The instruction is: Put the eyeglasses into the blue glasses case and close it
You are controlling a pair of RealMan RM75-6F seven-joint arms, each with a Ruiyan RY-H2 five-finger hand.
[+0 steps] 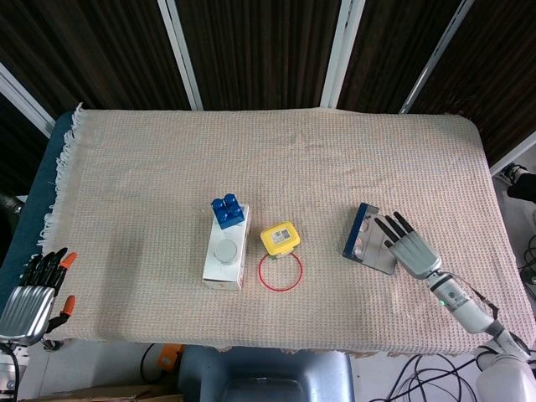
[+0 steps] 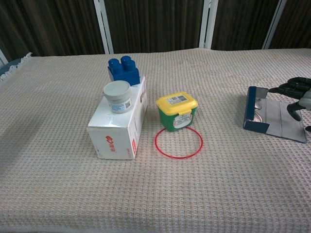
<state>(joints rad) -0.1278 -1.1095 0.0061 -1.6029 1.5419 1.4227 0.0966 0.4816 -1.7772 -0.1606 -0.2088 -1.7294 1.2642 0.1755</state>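
Note:
The blue glasses case (image 1: 361,226) lies open at the table's right, with its grey flap (image 2: 282,119) spread flat toward the right edge. The eyeglasses (image 2: 259,110) sit inside the blue part, only partly visible. My right hand (image 1: 409,248) hovers over the grey flap, fingers spread and pointing toward the case, holding nothing. The chest view shows its dark fingertips (image 2: 291,90) just above the flap at the frame's right edge. My left hand (image 1: 29,297) hangs off the table's near left corner, fingers apart and empty.
A white box (image 1: 222,272) lies left of centre with a blue block (image 1: 228,211) and a small grey-lidded jar (image 1: 225,250) on it. A green tub with a yellow lid (image 1: 280,238) stands beside it, with a red ring (image 1: 280,271) in front.

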